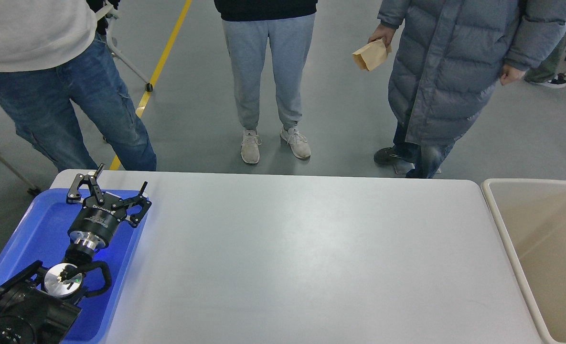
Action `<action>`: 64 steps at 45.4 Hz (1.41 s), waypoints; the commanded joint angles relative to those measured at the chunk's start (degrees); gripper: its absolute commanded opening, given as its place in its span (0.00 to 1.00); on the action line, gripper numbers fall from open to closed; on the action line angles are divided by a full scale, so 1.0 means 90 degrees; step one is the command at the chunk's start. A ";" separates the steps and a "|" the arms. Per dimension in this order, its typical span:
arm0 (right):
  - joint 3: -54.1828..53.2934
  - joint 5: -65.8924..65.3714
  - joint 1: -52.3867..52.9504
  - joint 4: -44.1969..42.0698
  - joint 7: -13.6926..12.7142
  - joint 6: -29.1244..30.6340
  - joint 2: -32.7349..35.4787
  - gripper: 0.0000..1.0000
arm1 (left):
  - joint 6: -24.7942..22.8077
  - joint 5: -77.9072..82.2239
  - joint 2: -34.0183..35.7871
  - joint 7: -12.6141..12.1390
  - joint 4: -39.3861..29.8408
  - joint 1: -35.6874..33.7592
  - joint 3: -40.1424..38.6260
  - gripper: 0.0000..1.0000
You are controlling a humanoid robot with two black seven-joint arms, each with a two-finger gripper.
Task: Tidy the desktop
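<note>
While the wide, smooth grey-white desktop (302, 258) stretches ahead, the black two-finger left gripper (120, 180) hangs above the blue plastic tray (39, 229) — fingers spread wide, holding nothing — across the desktop from a beige bin (540, 253)

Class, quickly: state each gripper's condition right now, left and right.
Left gripper: open, holding nothing, above the far end of the blue plastic tray.
Right gripper: not in view.

Frame edges crop the beige bin (540, 258) and blue tray (34, 229).
</note>
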State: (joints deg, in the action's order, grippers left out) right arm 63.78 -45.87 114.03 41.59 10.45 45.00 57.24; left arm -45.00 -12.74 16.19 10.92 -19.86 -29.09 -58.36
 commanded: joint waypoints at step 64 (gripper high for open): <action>-0.2301 0.1522 -0.6468 -0.2990 -0.0028 -0.2637 -0.2366 0.15 | 0.0000 0.0000 -0.0002 -0.0002 -0.0001 0.0000 0.0000 1.00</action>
State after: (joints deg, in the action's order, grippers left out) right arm 43.15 -32.57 56.85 15.74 10.25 23.14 37.19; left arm -45.00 -12.74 16.19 10.91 -19.86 -29.09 -58.36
